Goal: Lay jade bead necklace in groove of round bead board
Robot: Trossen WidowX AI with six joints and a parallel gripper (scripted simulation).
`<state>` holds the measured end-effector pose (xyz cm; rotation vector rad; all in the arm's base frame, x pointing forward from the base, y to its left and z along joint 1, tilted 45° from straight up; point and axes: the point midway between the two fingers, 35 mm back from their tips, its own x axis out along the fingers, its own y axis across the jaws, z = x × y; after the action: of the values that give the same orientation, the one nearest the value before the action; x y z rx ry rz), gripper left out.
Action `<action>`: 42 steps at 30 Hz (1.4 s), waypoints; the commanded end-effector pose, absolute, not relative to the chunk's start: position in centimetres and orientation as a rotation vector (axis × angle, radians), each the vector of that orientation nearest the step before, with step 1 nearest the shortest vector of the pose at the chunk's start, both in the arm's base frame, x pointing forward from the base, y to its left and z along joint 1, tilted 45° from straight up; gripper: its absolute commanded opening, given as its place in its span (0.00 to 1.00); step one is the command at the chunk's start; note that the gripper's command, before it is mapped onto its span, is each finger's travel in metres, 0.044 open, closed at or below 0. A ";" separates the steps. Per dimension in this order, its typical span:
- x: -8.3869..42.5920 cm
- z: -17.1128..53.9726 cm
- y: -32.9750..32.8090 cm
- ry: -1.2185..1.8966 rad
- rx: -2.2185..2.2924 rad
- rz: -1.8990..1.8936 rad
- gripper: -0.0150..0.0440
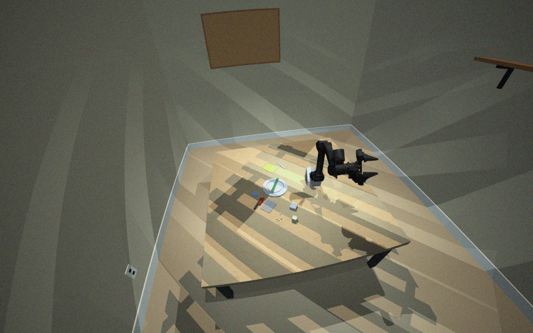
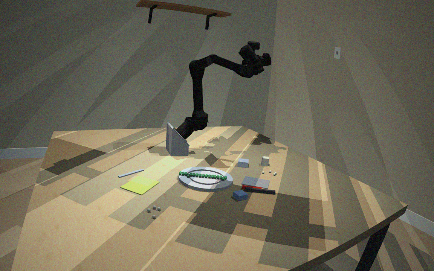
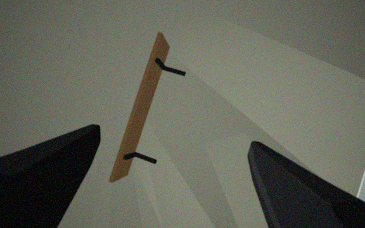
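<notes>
With the fingers (image 1: 377,166) spread wide and aimed off at the wall, the jade necklace (image 1: 274,186) (image 2: 202,175) lies well below them, straight across the bead board (image 1: 282,192) (image 2: 205,188), and an off-centre pinch could drag beads askew!

Arm (image 1: 320,159) (image 2: 197,89), matt black throughout, slender tubular links with bulky, rounded joint housings. Fingers (image 1: 370,158), two, black, broad towards the arm, tapering to blunt, faceted tips. At the arm's foot, one pale grey wedge-shaped mount (image 1: 313,182) (image 2: 175,145), slanted on top.
</notes>
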<state>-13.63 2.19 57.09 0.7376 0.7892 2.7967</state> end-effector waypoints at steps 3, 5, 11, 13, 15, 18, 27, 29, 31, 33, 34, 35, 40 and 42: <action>-13.5 57.2 2.6 0.777 0.750 2.787 0.80; -13.1 57.4 3.4 0.754 0.771 2.768 0.71; -11.7 57.9 6.3 0.690 0.847 2.683 0.68; -11.0 57.9 7.6 0.721 0.886 2.638 0.68; -10.3 57.9 8.8 0.740 0.919 2.593 0.68; -9.3 57.9 10.4 0.734 0.944 2.537 0.68; -6.1 57.9 14.3 0.643 1.005 2.370 0.68; -5.4 57.8 15.2 0.621 1.001 2.337 0.68; -4.5 57.6 16.1 0.598 1.001 2.298 0.68; -3.4 57.5 17.0 0.574 1.005 2.252 0.68; -2.9 57.4 17.5 0.562 1.007 2.229 0.68; -2.3 57.3 17.9 0.550 1.008 2.206 0.68; 0.7 56.7 20.0 0.494 1.007 2.089 0.68; 1.6 56.3 20.4 0.448 0.994 2.058 0.68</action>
<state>-0.08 19.35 56.85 0.9993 0.4850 2.1155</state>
